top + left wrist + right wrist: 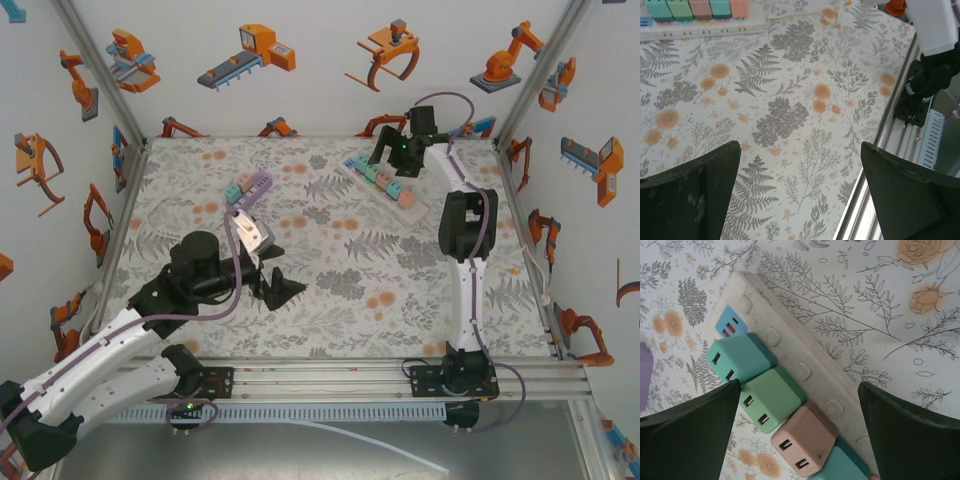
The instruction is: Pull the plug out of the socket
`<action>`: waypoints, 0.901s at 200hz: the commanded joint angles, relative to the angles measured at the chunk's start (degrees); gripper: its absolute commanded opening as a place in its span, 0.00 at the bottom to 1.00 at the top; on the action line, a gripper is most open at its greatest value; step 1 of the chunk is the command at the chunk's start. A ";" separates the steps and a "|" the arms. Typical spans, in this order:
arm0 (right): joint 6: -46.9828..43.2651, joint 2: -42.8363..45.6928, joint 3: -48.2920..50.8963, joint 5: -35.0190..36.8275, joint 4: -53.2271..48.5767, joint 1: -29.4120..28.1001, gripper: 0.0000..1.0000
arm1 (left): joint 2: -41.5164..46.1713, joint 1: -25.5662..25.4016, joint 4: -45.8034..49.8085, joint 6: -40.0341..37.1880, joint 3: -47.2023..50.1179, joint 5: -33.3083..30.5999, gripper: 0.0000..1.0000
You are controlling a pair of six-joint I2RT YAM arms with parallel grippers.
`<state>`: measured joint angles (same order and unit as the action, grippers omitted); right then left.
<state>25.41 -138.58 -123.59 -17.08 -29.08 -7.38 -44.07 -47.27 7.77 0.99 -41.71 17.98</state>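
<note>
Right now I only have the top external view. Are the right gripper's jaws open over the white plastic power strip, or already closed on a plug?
Observer: Open. The right wrist view shows the right gripper hanging empty above the white power strip.
Operator: Which plug is it lined up with?
Observer: The mint-green cube plug sits in the gap between the jaws, untouched.
Operator: And the left gripper?
Observer: The left gripper is open over the floral table cover and holds nothing.

Left arm [120, 335] angled toward 2 o'clock, left gripper [278, 272] wide open; right arm [467, 270] extended toward 11 o'clock, right gripper [393, 163] spread.
</note>
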 commanded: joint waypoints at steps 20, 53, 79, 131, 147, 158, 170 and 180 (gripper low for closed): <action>-5.19 -2.10 -2.06 -3.33 -5.30 -1.31 0.90 | -0.23 -0.28 1.00 -3.45 0.03 -4.65 0.97; -7.89 -2.48 -0.94 -12.40 -7.02 -2.25 0.90 | -0.89 -0.28 0.31 -3.45 0.66 -8.49 0.97; -7.77 -1.07 2.17 -14.60 -7.54 -2.98 0.89 | -1.51 -0.28 0.42 -3.20 0.67 -10.44 0.97; -12.13 4.05 11.14 -17.00 -6.78 -6.66 0.86 | -1.86 -0.28 -0.17 -1.63 1.37 -16.74 0.97; -13.52 6.23 14.15 -15.74 -6.69 -8.32 0.85 | -1.75 -0.21 -0.21 -1.02 1.79 -19.48 0.97; -13.71 8.06 16.89 -14.95 -6.07 -9.33 0.84 | -1.58 -0.20 -0.60 -0.74 2.20 -21.32 0.97; -13.81 10.64 20.92 -14.30 -4.14 -10.68 0.83 | -1.47 -0.20 -0.98 -0.22 2.77 -23.22 0.97; -13.86 13.16 24.70 -14.04 -1.96 -11.84 0.82 | -1.23 -0.20 -1.33 0.19 3.40 -24.67 0.97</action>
<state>13.08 -129.43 -106.80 -31.88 -29.06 -15.73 -45.93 -47.27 8.19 -0.43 -39.94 -1.08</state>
